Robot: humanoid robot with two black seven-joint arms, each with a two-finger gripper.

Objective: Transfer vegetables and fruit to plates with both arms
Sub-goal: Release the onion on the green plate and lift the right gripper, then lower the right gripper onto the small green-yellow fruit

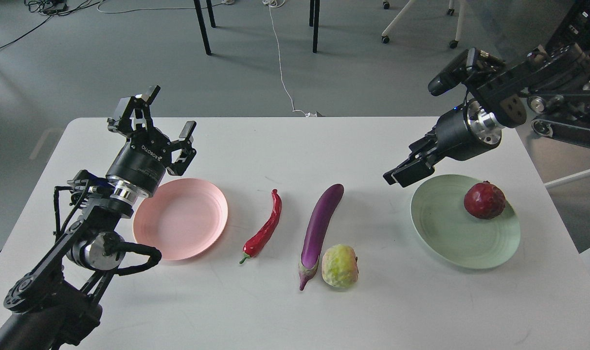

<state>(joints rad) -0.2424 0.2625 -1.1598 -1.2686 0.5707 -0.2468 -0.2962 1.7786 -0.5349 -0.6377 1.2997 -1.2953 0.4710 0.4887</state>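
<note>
The red chili pepper and the purple eggplant lie side by side at the table's middle. The yellow-green fruit rests against the eggplant's stem end. The dark red fruit sits on the mint green plate at the right. The pink plate at the left holds nothing. My left gripper is open and empty, raised above the pink plate's far left rim. My right gripper hovers over the green plate's left rim, holding nothing. Its fingers overlap, so I cannot tell their gap.
The white table carries only these things. Its far edge runs just behind both grippers. Beyond it are a grey floor, black table legs, a white cable and chair casters. My left arm's elbow hangs over the table's left front.
</note>
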